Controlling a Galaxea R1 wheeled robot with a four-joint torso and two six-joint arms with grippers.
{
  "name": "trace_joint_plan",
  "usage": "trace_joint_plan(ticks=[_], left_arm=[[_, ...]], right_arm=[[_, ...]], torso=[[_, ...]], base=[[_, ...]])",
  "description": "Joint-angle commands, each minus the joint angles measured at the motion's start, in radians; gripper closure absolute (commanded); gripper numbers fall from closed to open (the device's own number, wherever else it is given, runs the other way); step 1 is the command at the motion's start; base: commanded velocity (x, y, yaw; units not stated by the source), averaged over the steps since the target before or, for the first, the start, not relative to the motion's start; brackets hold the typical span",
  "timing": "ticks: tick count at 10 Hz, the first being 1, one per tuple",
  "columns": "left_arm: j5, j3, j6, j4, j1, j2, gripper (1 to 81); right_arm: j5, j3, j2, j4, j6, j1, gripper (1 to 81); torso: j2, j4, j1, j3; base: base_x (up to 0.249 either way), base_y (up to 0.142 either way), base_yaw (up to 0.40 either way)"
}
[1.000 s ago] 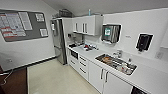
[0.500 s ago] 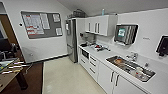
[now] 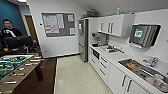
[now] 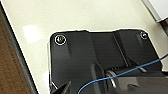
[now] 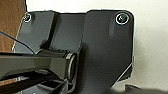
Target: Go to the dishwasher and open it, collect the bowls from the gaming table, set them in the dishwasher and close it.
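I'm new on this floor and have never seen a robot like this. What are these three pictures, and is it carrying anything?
They come from three cameras on one wheeled robot with two arms. The wide picture is from a camera high on the robot, looking forward into a small kitchen: a white counter with a sink runs along the right, white wall cupboards hang above it, and a tall steel fridge stands at the far end. On the left is a table-football table with a green field and rods; behind it a person sits at a monitor. A notice board hangs on the back wall.

The other two pictures are from cameras on the wrists. The big dark plate in each is part of the robot, seen over the pale floor. Nothing held can be made out there.
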Motion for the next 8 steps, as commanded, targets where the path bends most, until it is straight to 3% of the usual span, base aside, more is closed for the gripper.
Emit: trace_joint_plan(ticks=[1, 8], left_arm=[[0.045, -0.002, 0.003, 0.010, -0.051, -0.006, 1.0], [0.048, -0.016, 0.013, 0.013, -0.051, 0.000, 1.0]], right_arm=[[-0.048, 0.007, 0.005, 0.007, -0.007, 0.055, 1.0], [-0.046, -0.001, 0.002, 0.001, -0.008, 0.053, 1.0]], torso=[[0.000, 0.000, 0.000, 0.000], [0.000, 0.000, 0.000, 0.000]], base=[[0.000, 0.000, 0.361], [0.000, 0.000, 0.361]])
